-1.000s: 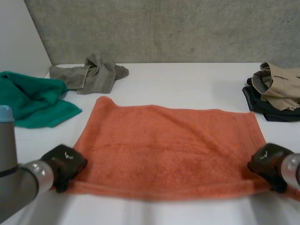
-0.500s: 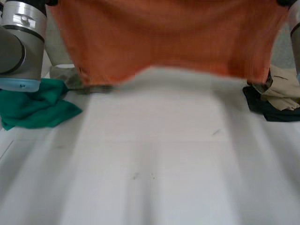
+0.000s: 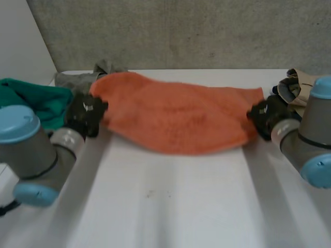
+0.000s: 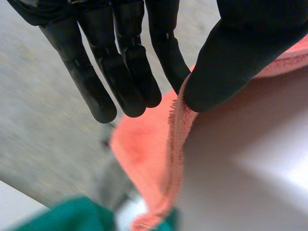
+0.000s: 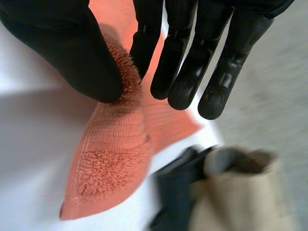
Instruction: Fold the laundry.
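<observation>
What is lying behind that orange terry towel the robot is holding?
A crumpled grey-green cloth peeks out behind the orange terry towel, beside the left hand; most of it is covered. Anything else behind the towel is hidden.

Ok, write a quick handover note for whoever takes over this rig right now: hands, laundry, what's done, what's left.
Left hand: pinching the left end of the orange towel between thumb and finger.
Right hand: pinching the towel's right end the same way.
The towel sags between both hands over the far part of the white table, not laid flat.
Green towel and grey cloth lie crumpled at far left; beige and black clothes are piled at far right.
Done: towel gripped at both ends.
Left: lay it down folded, then fold the other pieces.
</observation>
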Controlling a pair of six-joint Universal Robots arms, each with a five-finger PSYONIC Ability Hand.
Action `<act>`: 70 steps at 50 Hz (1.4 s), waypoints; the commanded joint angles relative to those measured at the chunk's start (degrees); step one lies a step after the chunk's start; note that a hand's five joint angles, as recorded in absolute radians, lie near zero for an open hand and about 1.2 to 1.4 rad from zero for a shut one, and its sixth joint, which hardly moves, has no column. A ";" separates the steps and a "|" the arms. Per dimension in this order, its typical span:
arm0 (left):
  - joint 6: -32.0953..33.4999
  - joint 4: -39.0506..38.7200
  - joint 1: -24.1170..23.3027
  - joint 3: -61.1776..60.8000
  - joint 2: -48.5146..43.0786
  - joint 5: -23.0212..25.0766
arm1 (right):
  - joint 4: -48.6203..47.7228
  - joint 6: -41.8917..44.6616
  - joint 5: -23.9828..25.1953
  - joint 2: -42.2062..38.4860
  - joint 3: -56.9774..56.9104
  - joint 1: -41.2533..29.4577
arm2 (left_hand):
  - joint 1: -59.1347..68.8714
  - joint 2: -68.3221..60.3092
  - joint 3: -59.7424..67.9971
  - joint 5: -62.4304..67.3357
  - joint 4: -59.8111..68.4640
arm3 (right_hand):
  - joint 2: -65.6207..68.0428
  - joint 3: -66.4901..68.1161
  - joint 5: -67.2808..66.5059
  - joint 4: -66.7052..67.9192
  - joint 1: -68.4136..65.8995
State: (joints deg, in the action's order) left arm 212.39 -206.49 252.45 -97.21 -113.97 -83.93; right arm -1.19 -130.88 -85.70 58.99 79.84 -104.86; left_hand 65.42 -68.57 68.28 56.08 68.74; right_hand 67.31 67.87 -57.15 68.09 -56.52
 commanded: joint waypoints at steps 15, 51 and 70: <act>13.84 36.79 -2.22 -12.48 17.30 -4.04 | 25.64 13.38 0.09 16.42 18.43 8.10 | 14.58 -11.43 11.72 13.92 11.26 | 12.69 12.13 -12.85 11.91 -23.48; 11.82 -1.80 -3.63 32.61 -26.39 -6.68 | -15.41 7.67 -4.74 -20.59 -22.09 1.77 | -53.02 56.17 -55.88 -53.68 -56.35 | -57.31 -57.87 57.15 -58.09 46.52; 8.75 -4.62 -5.56 10.13 -5.48 -6.86 | 5.58 -17.82 9.14 4.19 -2.76 9.06 | -55.42 58.57 -58.28 -56.08 -58.74 | -53.72 -54.28 53.56 -54.50 42.93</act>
State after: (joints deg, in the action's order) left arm 222.82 -211.48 246.90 -78.64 -124.82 -91.14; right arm -5.04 -143.50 -80.76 60.16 70.88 -99.98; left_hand 10.98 -11.61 12.05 2.76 11.58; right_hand 12.47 12.10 -3.90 13.34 -11.60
